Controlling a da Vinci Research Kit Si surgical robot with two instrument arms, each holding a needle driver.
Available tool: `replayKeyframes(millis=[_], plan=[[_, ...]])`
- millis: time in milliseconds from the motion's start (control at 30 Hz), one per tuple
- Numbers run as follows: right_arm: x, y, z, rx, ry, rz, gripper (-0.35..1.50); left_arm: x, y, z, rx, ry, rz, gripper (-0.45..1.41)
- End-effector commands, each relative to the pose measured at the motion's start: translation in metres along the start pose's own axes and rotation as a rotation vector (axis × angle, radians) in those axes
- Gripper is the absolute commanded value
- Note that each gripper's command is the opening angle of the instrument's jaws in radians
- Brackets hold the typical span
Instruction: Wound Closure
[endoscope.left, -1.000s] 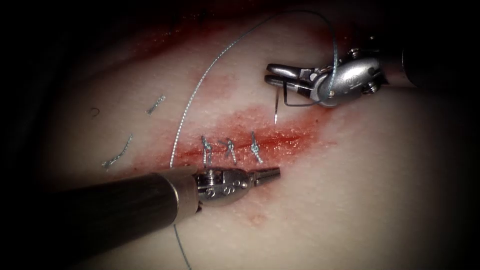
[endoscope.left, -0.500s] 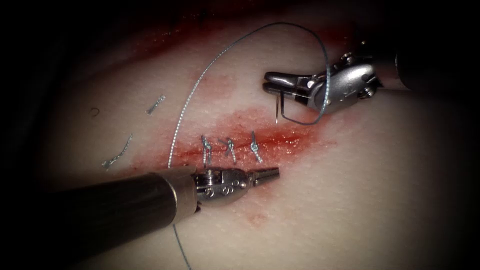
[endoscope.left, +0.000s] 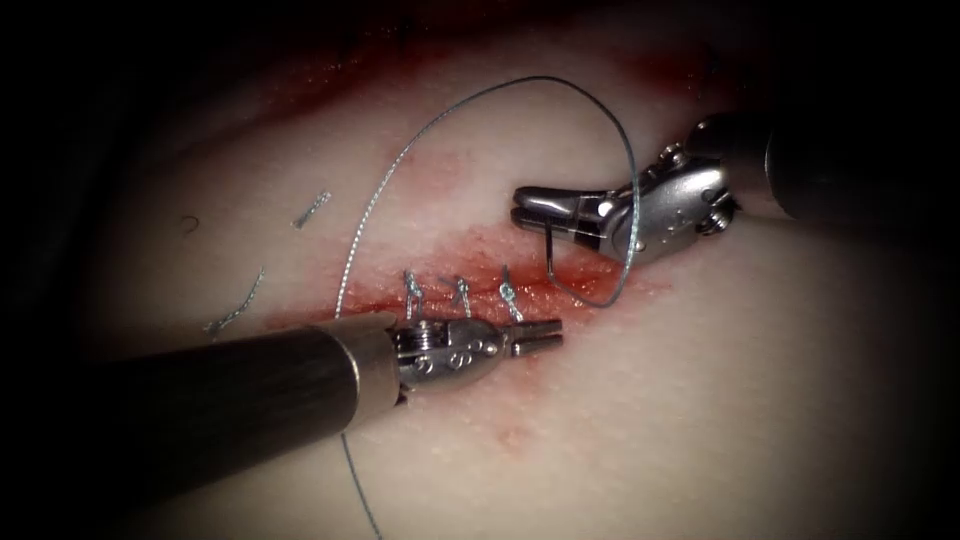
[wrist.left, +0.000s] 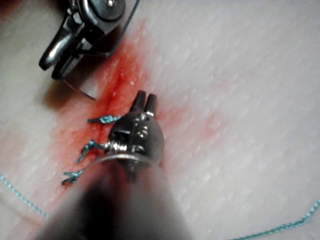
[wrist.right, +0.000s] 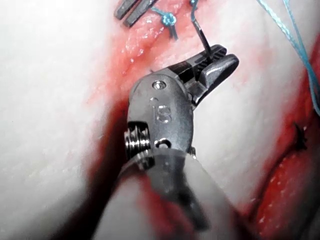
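At right end of cut (endoscope.left: 500, 290): right tool (endoscope.left: 545, 205) clamped on needle (endoscope.left: 560, 270) near its tail end, tip at tissue (endoscope.left: 700, 400), entry unconfirmed. Left tool (endoscope.left: 540, 340) slightly parted, empty, just below cut. Risks: thread (endoscope.left: 400, 170) loop snagging wrist; needle rotating in grip.

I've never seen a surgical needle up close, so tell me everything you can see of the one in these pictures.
The needle is a thin, dark, curved wire of what looks like steel. The right arm's hand is shut on it, gripping it partway along its curve. From there it hangs down and bends over the red cut in the tissue, just right of the three finished stitches. Thread trails from it in a wide loop. Whether its tip touches the tissue I cannot tell.
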Motion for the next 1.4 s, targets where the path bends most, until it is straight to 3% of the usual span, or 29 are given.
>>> replayKeyframes(millis=[33, 333, 533, 933, 1133, 1400], plan=[[-0.0005, -0.0006, 0.0007, 0.004, -0.001, 0.002, -0.35, -0.0002, 0.0003, 0.001, 0.0, -0.001, -0.001, 0.09], [-0.001, -0.0022, 0.0003, 0.037, -0.005, 0.044, -0.35, -0.0014, -0.0001, 0.0009, 0.007, -0.008, -0.014, 0.02], [-0.0004, -0.0003, 0.0005, -0.011, -0.004, 0.088, -0.35, -0.0025, 0.0009, 0.002, 0.007, -0.046, -0.024, -0.13], [0.0, 0.0022, 0.0014, -0.053, -0.022, 0.165, -0.35, -0.0059, 0.0027, 0.004, -0.056, -0.107, -0.063, -0.06], [-0.0007, 0.0028, 0.0019, -0.05, -0.044, 0.379, -0.35, -0.0063, 0.0026, 0.0039, -0.06, -0.111, -0.065, -0.05], [-0.0013, 0.0012, 0.002, 0.114, -0.093, 0.581, -0.35, -0.0063, 0.0021, 0.002, -0.072, -0.107, -0.064, -0.06]])
